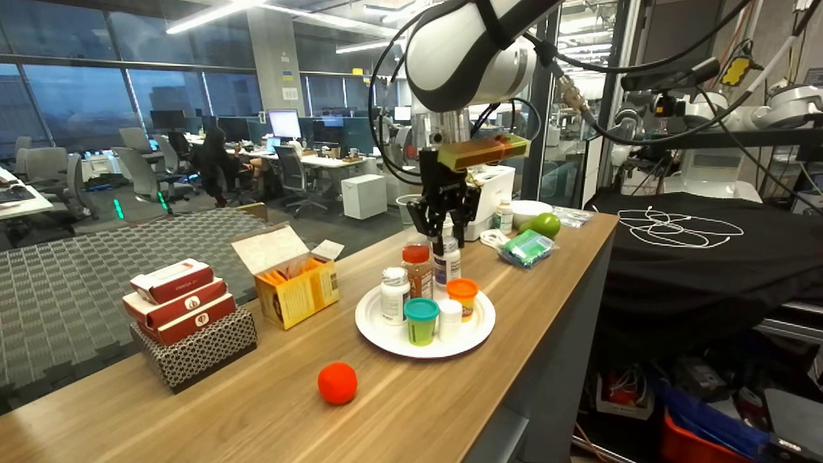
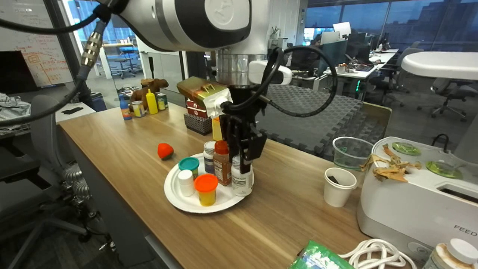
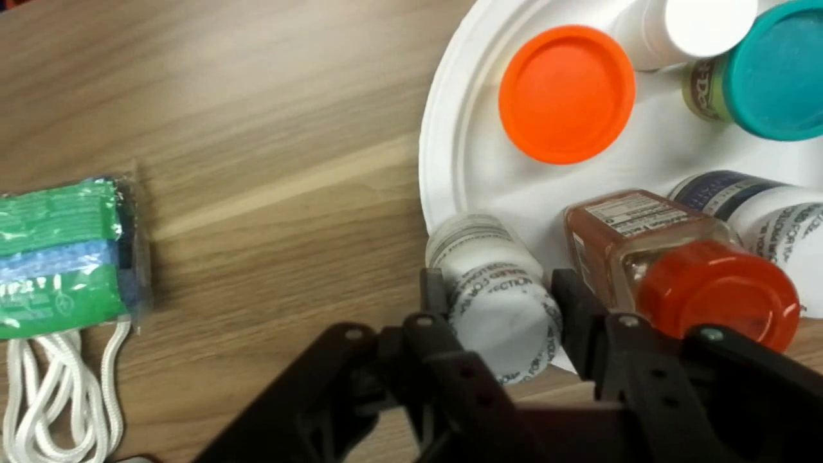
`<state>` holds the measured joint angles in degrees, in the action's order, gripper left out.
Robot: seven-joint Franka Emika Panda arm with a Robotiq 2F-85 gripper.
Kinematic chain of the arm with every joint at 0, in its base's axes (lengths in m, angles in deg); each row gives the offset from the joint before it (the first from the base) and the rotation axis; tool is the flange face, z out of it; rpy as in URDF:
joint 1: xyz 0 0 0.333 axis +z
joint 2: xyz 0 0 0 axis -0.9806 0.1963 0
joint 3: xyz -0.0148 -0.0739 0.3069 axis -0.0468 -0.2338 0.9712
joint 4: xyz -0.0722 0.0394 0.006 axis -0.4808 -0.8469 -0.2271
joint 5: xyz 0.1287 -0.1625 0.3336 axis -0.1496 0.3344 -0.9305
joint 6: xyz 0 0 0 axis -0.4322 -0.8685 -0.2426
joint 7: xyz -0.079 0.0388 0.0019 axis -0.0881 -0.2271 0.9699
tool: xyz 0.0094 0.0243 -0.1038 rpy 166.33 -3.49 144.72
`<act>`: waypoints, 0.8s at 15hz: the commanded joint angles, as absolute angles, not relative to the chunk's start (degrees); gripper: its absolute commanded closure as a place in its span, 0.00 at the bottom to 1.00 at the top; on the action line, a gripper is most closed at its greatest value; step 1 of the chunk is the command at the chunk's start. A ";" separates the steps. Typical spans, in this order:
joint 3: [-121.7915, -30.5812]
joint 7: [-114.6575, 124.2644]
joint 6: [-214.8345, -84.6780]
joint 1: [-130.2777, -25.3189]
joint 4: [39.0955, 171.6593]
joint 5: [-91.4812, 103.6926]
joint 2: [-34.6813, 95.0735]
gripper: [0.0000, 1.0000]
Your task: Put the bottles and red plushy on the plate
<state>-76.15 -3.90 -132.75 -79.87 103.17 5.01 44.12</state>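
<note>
Bottles [image 2: 221,166] on plate [image 2: 225,201], tool [image 2: 239,161] clasping a white bottle [image 2: 242,182], red plushy [image 2: 165,150] on table [image 2: 123,147]

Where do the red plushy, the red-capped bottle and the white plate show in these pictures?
Red plushy [image 1: 337,384]: in an exterior view, middle of its rounded side.
Red-capped bottle [image 2: 222,169]: in an exterior view, on its reddish-brown body.
White plate [image 3: 442,154]: in the wrist view, on its rim.

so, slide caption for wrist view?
Gripper closed on a white bottle at the rim of the plate, red-capped bottle alongside.
</note>
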 commanded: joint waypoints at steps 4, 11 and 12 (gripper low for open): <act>-75.47 -3.14 -135.14 -79.72 111.01 3.71 37.99 0.80; -73.65 -1.22 -138.73 -79.54 113.49 3.18 37.66 0.80; -73.47 -0.99 -139.18 -79.52 113.76 3.21 37.76 0.80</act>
<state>-73.81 -2.79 -136.44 -79.74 111.06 4.85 39.62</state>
